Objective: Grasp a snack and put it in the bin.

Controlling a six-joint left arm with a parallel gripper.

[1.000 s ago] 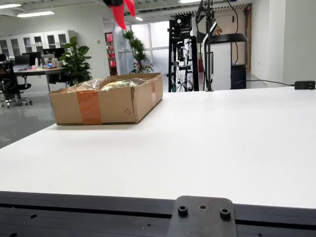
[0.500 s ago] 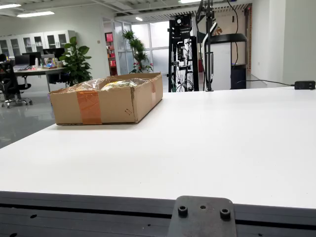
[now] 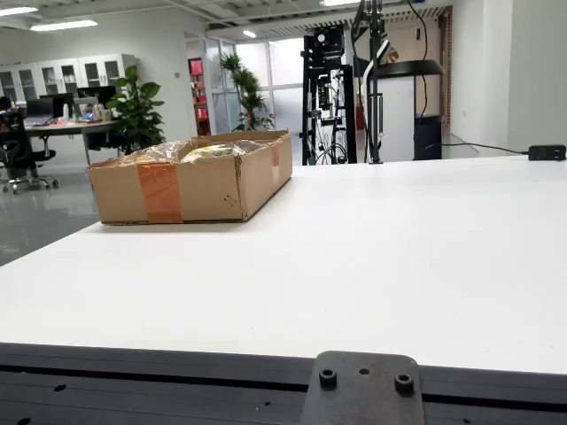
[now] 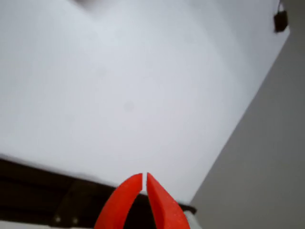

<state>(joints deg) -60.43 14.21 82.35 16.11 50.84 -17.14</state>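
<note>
My gripper point(image 4: 144, 177) hung above the white desk point(image 4: 119, 86), its red fingers point(image 4: 162, 205) nearly together and holding nothing. In the side view, the snack point(image 3: 211, 151) lay inside the cardboard box point(image 3: 190, 181) at the desk's far left.

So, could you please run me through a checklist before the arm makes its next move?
1. Jaws empty: ok. In the view that rides on the gripper, the red gripper has its tips nearly together with nothing between them.
2. Snack in the cardboard box: ok. A wrapped snack shows above its rim in the view from the side.
3. Another snack left on the white table: none visible in either view.
4. Arm clear of the box: ok. It is absent from the view from the side.
5. Box upright on the table: ok.
</note>
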